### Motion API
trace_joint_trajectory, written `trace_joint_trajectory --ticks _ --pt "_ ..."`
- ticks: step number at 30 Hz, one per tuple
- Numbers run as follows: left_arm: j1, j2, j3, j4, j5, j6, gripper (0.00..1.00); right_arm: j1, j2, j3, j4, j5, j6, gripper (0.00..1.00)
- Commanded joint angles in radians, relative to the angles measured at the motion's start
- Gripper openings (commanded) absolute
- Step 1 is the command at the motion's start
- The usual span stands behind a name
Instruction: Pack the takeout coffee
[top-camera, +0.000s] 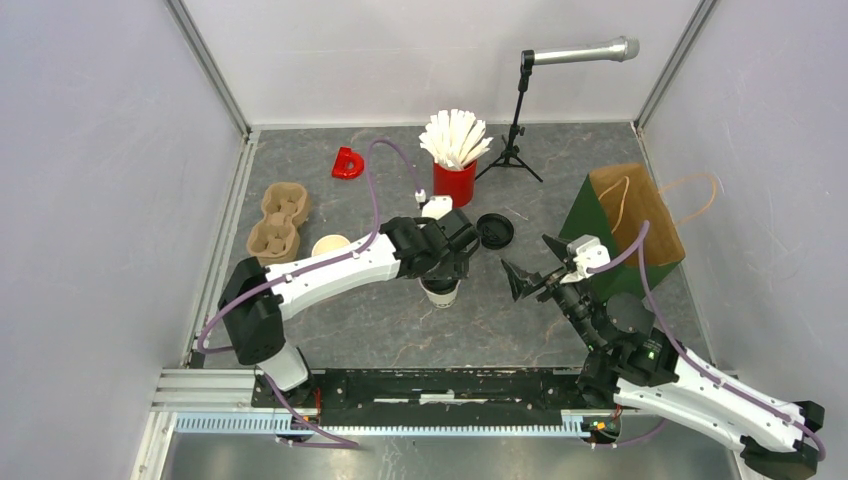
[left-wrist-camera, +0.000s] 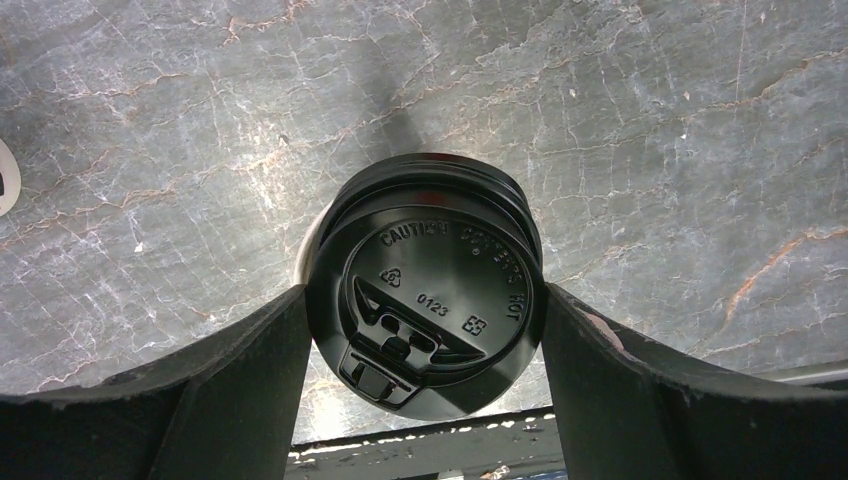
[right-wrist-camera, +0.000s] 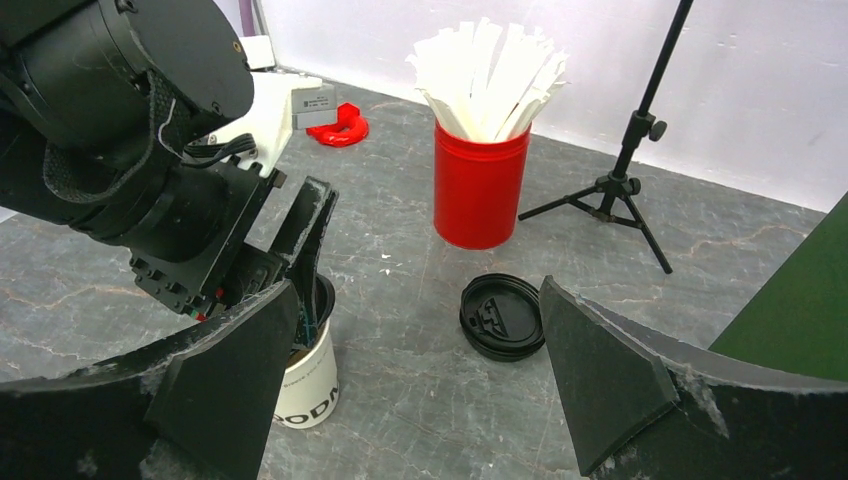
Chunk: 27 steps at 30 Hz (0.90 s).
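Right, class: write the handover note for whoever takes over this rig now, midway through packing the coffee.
Left gripper: closed on the black lid, over the first cup, mid-table.
Right gripper: open, empty, beside the green bag.
Second cup: unlidded, next to the brown carrier; spare lid lies near the red cup.
Under way: lidding first cup, lid not yet seated.
To do: lid second cup, pack both; carrier holds nothing yet.

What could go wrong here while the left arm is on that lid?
1. The left gripper pinches the lid over the cup. Nothing steadies the cup, so a skewed push could tip it.
2. The open right gripper hangs close to the left arm. Reaching for the spare lid may clip it.
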<state>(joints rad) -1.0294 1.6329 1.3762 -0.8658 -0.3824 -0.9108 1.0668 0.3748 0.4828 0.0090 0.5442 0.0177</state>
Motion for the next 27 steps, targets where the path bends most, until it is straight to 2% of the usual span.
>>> trace_joint_trajectory --ticks 1,5,6,7,19,25,27 --pt "-0.005 0.005 0.046 0.004 -0.012 0.045 0.84 0.004 -0.013 -0.006 0.0 0.024 -0.01 0.98" --pt "-0.005 0.004 0.053 0.004 -0.012 0.05 0.85 0.004 -0.014 -0.017 0.014 0.023 -0.009 0.98" --pt "-0.006 0.005 0.056 0.003 -0.01 0.051 0.95 0.004 -0.011 -0.021 0.017 0.021 -0.009 0.98" --pt "-0.005 0.004 0.059 0.0 -0.01 0.052 1.0 0.004 -0.008 -0.021 0.019 0.018 -0.009 0.98" --pt "-0.008 -0.019 0.096 -0.035 -0.038 0.05 1.0 0.004 0.031 -0.049 0.033 -0.026 0.039 0.98" --pt "-0.002 -0.116 0.076 -0.025 -0.169 0.1 1.0 0.004 0.088 -0.105 0.091 -0.103 0.146 0.98" --pt "0.009 -0.16 0.033 0.019 -0.167 0.134 1.0 0.004 0.14 -0.105 0.099 -0.135 0.153 0.97"
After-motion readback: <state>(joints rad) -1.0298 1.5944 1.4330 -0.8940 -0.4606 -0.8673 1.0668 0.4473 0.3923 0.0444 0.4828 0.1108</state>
